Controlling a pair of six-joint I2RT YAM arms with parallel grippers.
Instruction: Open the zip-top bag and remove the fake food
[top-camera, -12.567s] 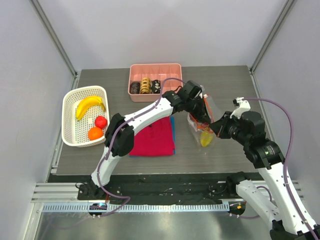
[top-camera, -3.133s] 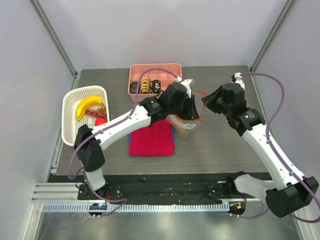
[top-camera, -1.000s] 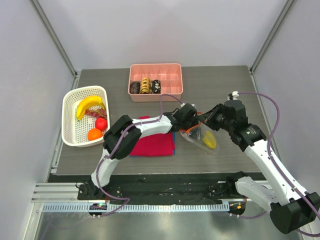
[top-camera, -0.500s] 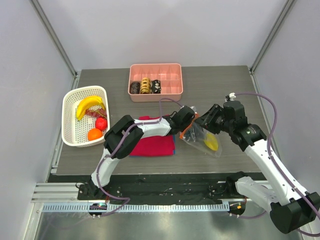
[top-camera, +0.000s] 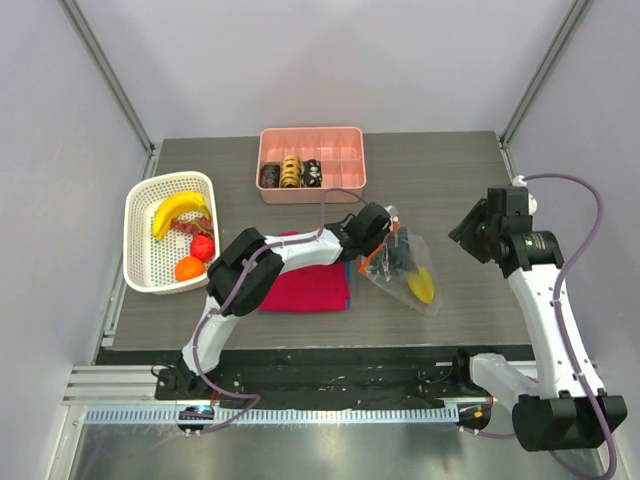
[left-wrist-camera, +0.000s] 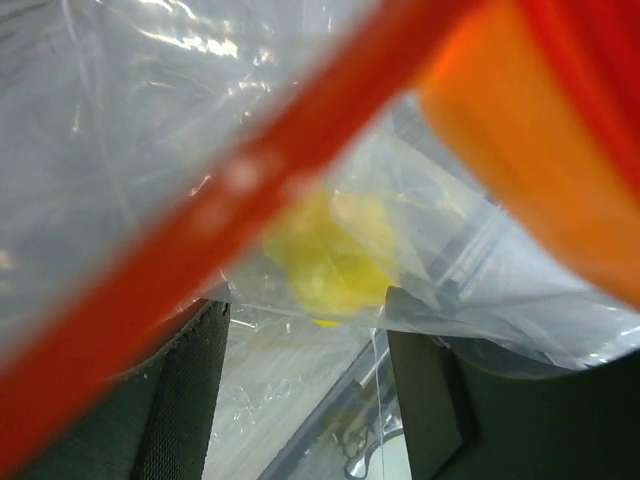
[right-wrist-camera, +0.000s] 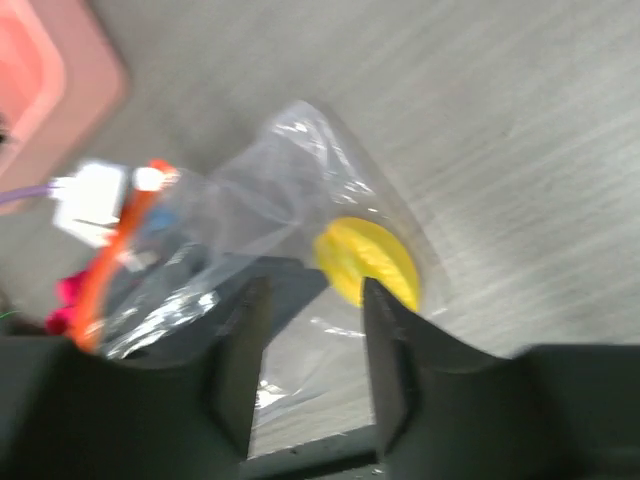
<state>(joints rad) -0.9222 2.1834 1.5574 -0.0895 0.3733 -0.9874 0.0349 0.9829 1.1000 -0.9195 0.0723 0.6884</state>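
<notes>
Left gripper (top-camera: 389, 251) at zip-top bag (top-camera: 418, 260) mouth, right gripper (top-camera: 466, 230) apart

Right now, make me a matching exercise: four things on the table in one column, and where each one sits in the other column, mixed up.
Things:
1. banana
2. yellow piece
3. rings
4. shirt

Places:
A. in the bag
B. in the pink tray
C. in the basket
D. flat on the table

Pairs: 1-C, 2-A, 3-B, 4-D
</notes>
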